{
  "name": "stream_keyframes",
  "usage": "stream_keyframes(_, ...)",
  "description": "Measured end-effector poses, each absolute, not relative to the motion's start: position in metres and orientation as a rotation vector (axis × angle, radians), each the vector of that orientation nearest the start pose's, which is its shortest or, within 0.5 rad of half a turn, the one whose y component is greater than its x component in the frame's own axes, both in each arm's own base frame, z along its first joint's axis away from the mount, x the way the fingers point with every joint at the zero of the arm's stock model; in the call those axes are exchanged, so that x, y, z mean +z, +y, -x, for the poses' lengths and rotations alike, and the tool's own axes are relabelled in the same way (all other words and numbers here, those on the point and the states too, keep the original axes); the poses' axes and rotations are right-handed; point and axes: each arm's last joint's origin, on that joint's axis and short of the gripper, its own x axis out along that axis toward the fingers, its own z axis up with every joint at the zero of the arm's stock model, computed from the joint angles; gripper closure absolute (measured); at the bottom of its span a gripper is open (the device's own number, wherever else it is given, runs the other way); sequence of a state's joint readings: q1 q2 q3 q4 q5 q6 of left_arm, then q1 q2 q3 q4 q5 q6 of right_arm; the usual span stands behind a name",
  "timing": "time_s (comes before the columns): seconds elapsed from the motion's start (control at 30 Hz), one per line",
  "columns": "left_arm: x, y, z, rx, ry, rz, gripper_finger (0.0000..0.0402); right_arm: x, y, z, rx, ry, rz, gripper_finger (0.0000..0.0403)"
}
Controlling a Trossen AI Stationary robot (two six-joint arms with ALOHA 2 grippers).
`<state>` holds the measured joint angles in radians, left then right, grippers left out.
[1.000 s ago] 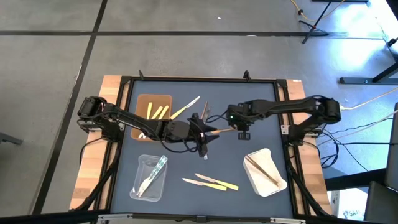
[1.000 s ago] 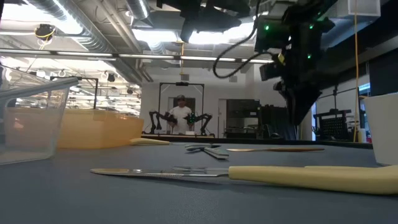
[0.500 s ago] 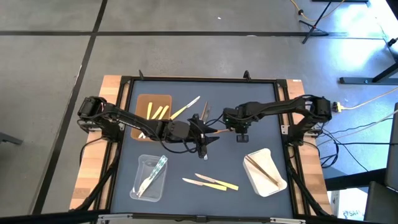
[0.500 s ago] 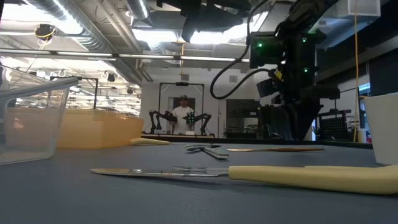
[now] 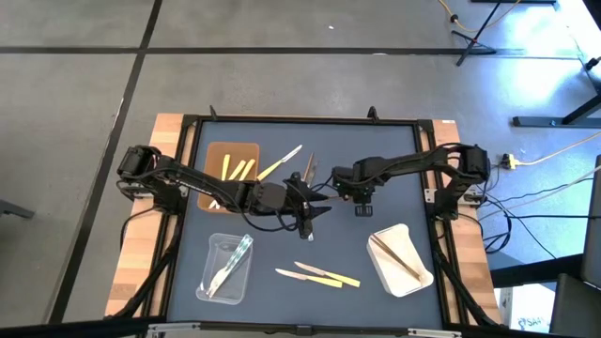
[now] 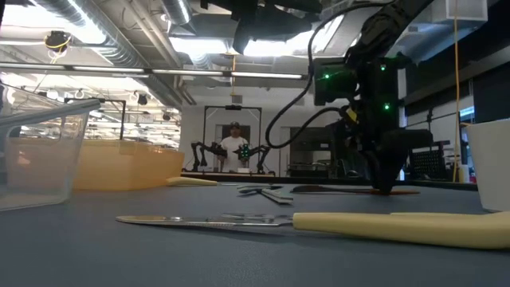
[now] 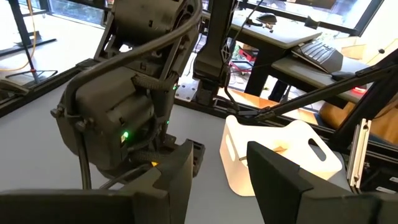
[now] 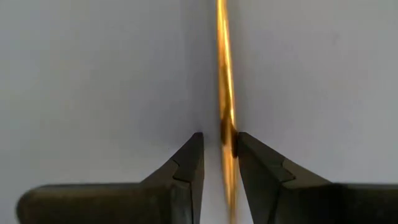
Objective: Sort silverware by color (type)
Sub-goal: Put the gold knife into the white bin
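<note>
Brown tray [image 5: 214,156] with yellow utensils [image 5: 238,170]

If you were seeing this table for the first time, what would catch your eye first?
Both dark arms meet at the table's middle, the right hand lowered with its fingers either side of a thin wooden utensil lying on the mat. Around them stand a brown tray, a clear tray and a white tray.

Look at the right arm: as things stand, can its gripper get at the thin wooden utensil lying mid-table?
Probably yes. The right gripper is already down at the mat with its fingers either side of the wooden utensil, and nothing lies between them. The left gripper waits close beside it, which leaves little room.
</note>
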<state>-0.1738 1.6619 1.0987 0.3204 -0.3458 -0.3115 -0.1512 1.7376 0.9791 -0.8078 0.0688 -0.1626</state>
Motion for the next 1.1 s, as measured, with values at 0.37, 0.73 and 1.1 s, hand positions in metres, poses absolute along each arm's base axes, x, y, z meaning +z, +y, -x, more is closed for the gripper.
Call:
stream_keyframes(0.37,0.263,-0.055,-0.371,0.206,0.206,0.247,0.0256,0.139,-0.045,-0.281,-0.046,1.587,0.065,0.0315)
stream_keyframes(0.73,0.27,-0.058,-0.368,0.095,0.216,0.263,0.0256,0.139,-0.044,-0.281,-0.037,1.585,0.056,0.033)
stream_keyframes(1.1,0.282,-0.055,-0.353,0.085,0.28,0.253,0.0256,0.139,-0.044,-0.281,-0.036,1.585,0.055,0.0397)
